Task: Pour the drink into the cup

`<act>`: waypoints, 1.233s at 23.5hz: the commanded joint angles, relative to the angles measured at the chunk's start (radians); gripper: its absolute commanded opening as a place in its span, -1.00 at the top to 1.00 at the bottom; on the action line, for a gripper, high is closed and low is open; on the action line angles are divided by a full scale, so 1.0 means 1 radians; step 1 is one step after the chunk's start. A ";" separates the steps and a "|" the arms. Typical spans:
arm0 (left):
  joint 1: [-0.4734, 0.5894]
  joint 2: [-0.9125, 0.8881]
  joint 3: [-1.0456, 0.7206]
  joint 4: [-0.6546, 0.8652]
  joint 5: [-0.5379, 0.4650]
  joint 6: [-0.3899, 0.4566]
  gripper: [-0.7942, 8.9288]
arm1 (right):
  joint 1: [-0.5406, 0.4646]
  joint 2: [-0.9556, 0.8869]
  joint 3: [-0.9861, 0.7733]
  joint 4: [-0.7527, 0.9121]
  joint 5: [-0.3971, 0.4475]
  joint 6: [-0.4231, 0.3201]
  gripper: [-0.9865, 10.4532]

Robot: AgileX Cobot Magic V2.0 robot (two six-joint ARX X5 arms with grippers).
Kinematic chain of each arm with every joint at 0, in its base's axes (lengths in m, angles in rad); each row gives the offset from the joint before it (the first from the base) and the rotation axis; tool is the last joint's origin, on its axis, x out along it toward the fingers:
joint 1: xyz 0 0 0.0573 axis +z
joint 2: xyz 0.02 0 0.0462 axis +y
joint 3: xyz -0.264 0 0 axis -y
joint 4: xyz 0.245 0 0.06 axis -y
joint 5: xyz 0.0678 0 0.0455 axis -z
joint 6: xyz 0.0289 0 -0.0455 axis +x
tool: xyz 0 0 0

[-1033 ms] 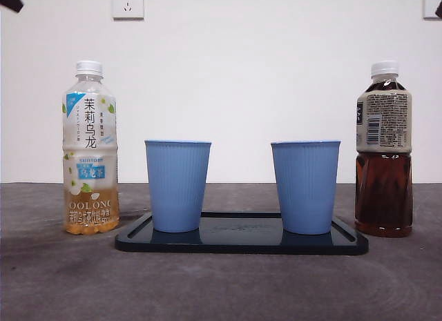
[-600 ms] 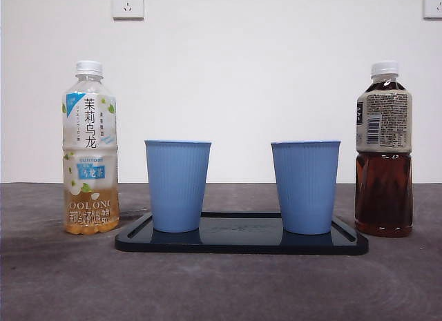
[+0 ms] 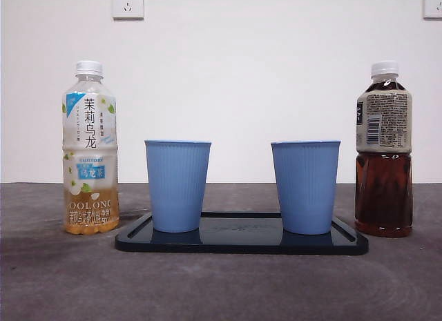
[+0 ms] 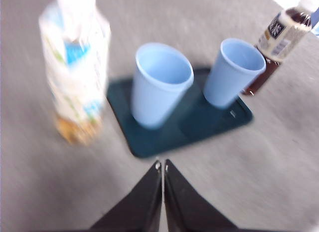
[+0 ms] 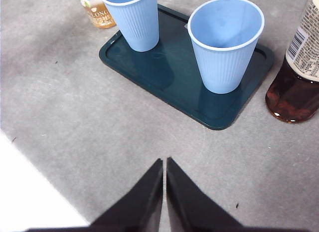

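Grey matte table (image 3: 221, 286), white wall behind with sockets high up; you have the following before you.

Left gripper (image 4: 162, 164): jaws pressed together, holding nothing, hanging above the table on the near side of the tray, nearest the oolong bottle. Its view is smeared, so expect poor aim if you close in from this picture.

Right gripper (image 5: 165, 161): jaws together, empty, above bare table short of the tray, nearest the dark tea bottle.

Tray (image 3: 242, 244): dark, shallow, flat on the table, bearing two cups.

Left cup (image 3: 177, 186) and right cup (image 3: 304, 187): blue ribbed, upright, apart from each other, both empty as seen from the wrists. Light and tall; a nudge from a bottle or jaw would likely tip one.

Oolong bottle (image 3: 90, 148): clear, white cap on, pale amber only near the base.

Dark tea bottle (image 3: 384, 150): capped, filled to the shoulder. Either cap must come off before you pour, and the fuller bottle risks gushing past the rim.
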 commanded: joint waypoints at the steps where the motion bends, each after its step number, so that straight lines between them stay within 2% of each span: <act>1: 0.068 -0.060 -0.007 0.098 0.000 0.224 0.82 | 0.007 0.003 0.013 0.010 -0.002 0.017 0.82; 5: 0.247 -0.179 -0.094 0.251 -0.005 0.377 0.82 | 0.007 0.003 0.013 0.010 -0.002 0.017 0.82; 8: 0.343 -0.259 -0.197 0.315 -0.040 0.388 0.82 | 0.007 0.003 0.013 0.010 -0.002 0.017 0.82; 11: 0.392 -0.335 -0.314 0.330 -0.053 0.378 0.82 | 0.007 0.003 0.013 0.010 -0.002 0.017 0.82; 15: 0.420 -0.423 -0.449 0.329 -0.053 0.349 0.82 | 0.007 0.003 0.013 0.010 -0.002 0.017 0.82; 19: 0.426 -0.434 -0.528 0.328 -0.055 0.350 0.82 | 0.007 0.003 0.013 0.010 -0.002 0.017 0.82; 24: 0.426 -0.434 -0.603 0.326 -0.056 0.349 0.82 | 0.007 0.003 0.013 0.010 -0.002 0.017 0.82; 29: 0.426 -0.434 -0.602 0.330 -0.056 0.352 0.82 | 0.007 0.003 0.013 0.010 -0.002 0.017 0.82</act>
